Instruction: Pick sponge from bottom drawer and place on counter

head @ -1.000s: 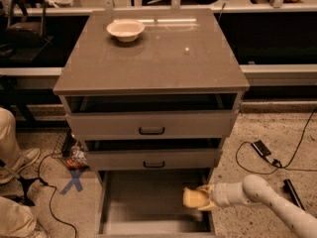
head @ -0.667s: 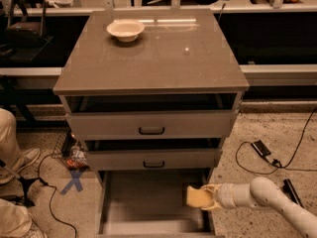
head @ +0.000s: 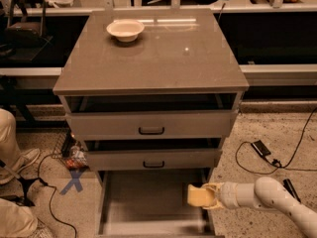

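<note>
The pale-yellow sponge [head: 197,195] is held in my gripper [head: 205,196] at the right side of the open bottom drawer [head: 143,202], just above its right rail. My white arm comes in from the lower right. The gripper is shut on the sponge. The counter [head: 158,53] is the glossy grey-brown top of the cabinet, well above the gripper.
A round cream bowl [head: 125,29] stands at the back left of the counter. Two upper drawers with black handles [head: 151,130] are slightly open. Cables and a small black device [head: 261,148] lie on the floor to the right. A person's legs [head: 12,182] are at the left.
The gripper with the sponge has moved slightly to the right and up, toward the drawer's right rail.
</note>
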You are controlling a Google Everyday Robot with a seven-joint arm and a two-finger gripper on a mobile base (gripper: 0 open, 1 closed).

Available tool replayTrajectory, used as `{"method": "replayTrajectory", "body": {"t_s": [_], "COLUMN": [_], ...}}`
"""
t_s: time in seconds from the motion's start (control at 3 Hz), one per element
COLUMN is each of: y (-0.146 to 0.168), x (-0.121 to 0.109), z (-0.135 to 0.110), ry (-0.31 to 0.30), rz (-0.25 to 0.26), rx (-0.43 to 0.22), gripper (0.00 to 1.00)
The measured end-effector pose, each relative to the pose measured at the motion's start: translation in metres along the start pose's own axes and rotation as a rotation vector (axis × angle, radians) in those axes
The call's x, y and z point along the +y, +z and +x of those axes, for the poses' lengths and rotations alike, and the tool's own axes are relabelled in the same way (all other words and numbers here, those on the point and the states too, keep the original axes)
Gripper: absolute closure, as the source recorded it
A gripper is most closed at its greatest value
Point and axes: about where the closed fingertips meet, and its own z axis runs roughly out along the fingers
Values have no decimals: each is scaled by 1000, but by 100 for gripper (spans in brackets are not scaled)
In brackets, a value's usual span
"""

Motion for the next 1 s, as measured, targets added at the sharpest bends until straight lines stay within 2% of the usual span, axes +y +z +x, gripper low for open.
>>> {"method": "replayTrajectory", "body": {"t_s": [0.33,0.67,1.0], "y": [-38,-92,-149], "x": [-16,-30,-48], "z": [-15,-39,-68], "ry": [-17,-10,-29], "rz": [48,88,117], "rx": [-21,-13,11], "gripper": [100,100,100]}}
